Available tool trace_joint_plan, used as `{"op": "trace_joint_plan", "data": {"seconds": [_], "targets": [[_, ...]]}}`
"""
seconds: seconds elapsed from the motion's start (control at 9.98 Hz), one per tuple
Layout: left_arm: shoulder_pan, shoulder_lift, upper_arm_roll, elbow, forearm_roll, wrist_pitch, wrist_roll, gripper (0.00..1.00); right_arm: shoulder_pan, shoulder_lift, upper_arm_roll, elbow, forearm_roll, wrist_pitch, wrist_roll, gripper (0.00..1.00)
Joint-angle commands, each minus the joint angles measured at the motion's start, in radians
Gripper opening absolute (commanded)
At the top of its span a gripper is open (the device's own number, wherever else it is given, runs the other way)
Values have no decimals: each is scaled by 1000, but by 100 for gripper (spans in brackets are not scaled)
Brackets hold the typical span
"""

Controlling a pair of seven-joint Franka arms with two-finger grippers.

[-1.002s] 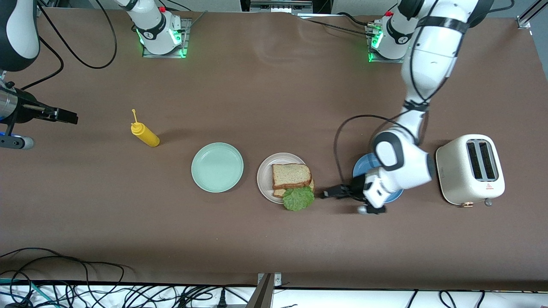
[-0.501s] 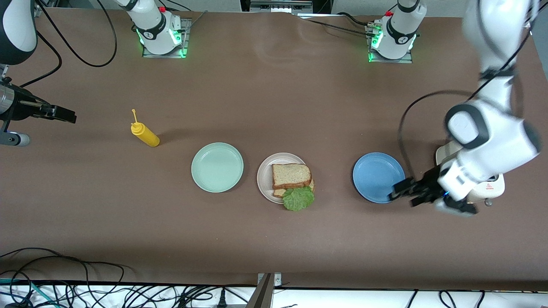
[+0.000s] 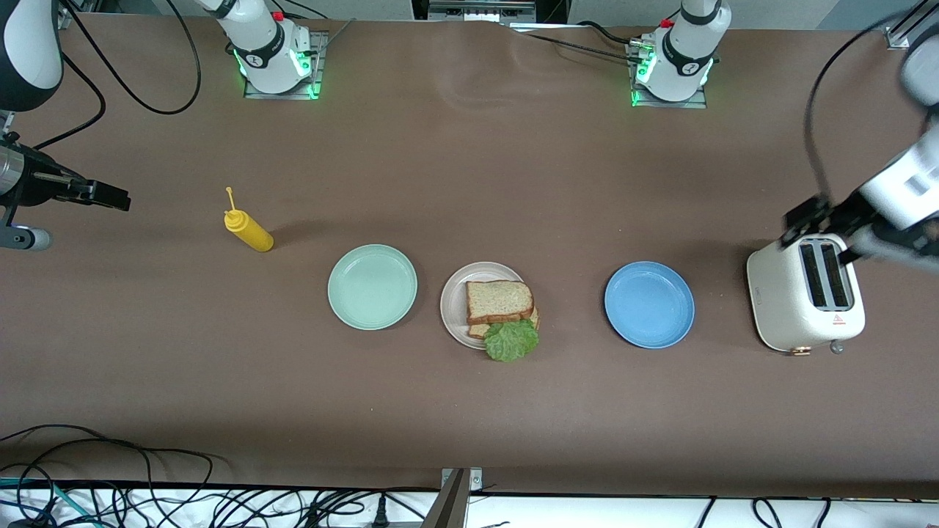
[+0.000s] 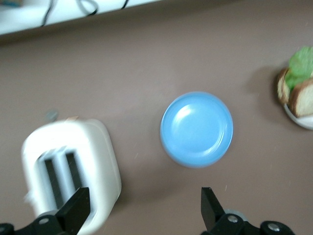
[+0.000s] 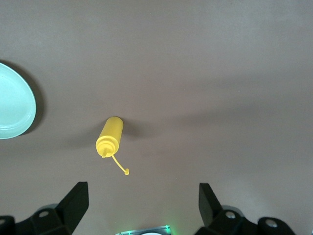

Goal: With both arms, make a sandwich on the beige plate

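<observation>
On the brown worktop [image 3: 469, 183], three plates lie in a row. Midmost is the beige plate [image 3: 453, 304], and the sandwich [image 3: 500, 310] sits on it: a top slice of brown bread [image 3: 499, 300] over a lower slice whose edge shows beneath, with lettuce [image 3: 511, 340] between them. The leaf sticks out on the side nearer the front camera and hangs past the plate's rim. Toward the right arm's end lies the mint plate [image 3: 372, 286], just beside the beige one but apart from it. Toward the left arm's end lies the blue plate [image 3: 649, 304], bare, and past it stands a cream toaster [image 3: 805, 293] with two slots up.

A yellow squeeze bottle [image 3: 248, 229] lies tilted on the worktop, toward the right arm's end from the mint plate and farther from the front camera.

Up in the air over the toaster's edge is the left claw [image 3: 814, 235], its fingers [image 4: 76, 210] spread wide and holding nothing. The right claw [image 3: 110, 196] is over the worktop at the right arm's end, well apart from the bottle, fingers [image 5: 76, 203] likewise spread and empty.
</observation>
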Motion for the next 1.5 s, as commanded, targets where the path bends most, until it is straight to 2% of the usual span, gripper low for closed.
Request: {"op": "trace_joint_plan", "data": {"seconds": [0.0,0.3,0.6,0.8,1.4], "targets": [[24,-136,-22,-4,96,-184,-95,100,0,-30,4,-31,4,15,8,100],[32,-181,-115,44,131,-362,-290,100,0,-30,4,-31,5,16,9,100],[30,-169,-132,40,99,-364,-314,100,0,-30,4,-31,5,15,8,100],[21,-145,-176,59,108,-364,-323,100,0,-30,4,-31,5,16,8,100],[32,-132,-169,62,108,-364,-327,100,0,-28,4,-31,5,15,8,100]]}}
